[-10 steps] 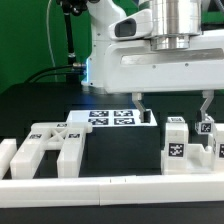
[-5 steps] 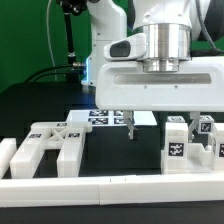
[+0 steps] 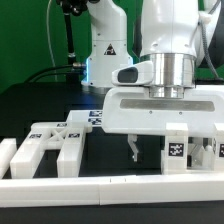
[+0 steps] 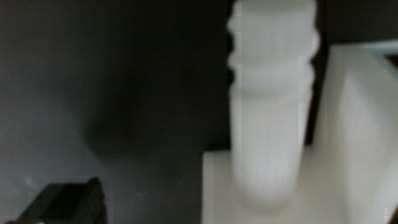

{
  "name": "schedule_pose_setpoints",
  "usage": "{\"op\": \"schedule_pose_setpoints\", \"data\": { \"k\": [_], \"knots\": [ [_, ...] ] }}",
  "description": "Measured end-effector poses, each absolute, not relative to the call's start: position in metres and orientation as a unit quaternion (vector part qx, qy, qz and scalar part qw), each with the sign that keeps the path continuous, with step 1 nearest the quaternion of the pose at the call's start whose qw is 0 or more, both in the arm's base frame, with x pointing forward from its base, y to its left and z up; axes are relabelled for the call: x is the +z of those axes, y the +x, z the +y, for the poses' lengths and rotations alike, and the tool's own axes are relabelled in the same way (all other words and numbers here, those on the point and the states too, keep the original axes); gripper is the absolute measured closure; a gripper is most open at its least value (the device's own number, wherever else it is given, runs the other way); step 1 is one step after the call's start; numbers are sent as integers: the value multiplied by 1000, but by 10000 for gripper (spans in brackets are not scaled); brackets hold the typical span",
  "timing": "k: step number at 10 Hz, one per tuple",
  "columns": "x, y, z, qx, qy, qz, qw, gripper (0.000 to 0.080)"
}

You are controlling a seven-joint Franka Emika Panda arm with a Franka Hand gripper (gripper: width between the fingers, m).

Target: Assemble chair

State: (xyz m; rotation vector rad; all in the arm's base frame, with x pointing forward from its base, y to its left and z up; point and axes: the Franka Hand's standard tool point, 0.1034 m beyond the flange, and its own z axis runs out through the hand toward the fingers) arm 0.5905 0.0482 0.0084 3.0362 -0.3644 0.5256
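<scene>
Lower and closer than a moment ago, the gripper (image 3: 167, 150) hangs with its fingers (image 3: 133, 150) spread wide, pinching nothing. One tagged chair block (image 3: 175, 148) stands just beneath the hand; the chair frame piece (image 3: 55, 145) lies well off toward the exterior view's left.

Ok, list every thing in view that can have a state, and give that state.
gripper, open, low over the table, nothing gripped.
frame part, lying flat, loose, not joined to anything.
tagged block, standing upright, one visible finger on each side of it.
marker board, lying flat, partly hidden by the gripper.
</scene>
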Motion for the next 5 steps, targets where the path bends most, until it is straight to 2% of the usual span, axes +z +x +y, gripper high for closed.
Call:
{"op": "schedule_pose_setpoints", "data": {
  "k": [1, 2, 3, 4, 5],
  "knots": [
    [9, 591, 47, 169, 978, -118, 20, 150],
    [8, 591, 47, 169, 978, -118, 20, 244],
    [8, 591, 47, 169, 978, -118, 20, 428],
    [9, 591, 47, 170, 978, -118, 20, 481],
    [9, 591, 47, 170, 978, -118, 20, 481]
  ]
}}
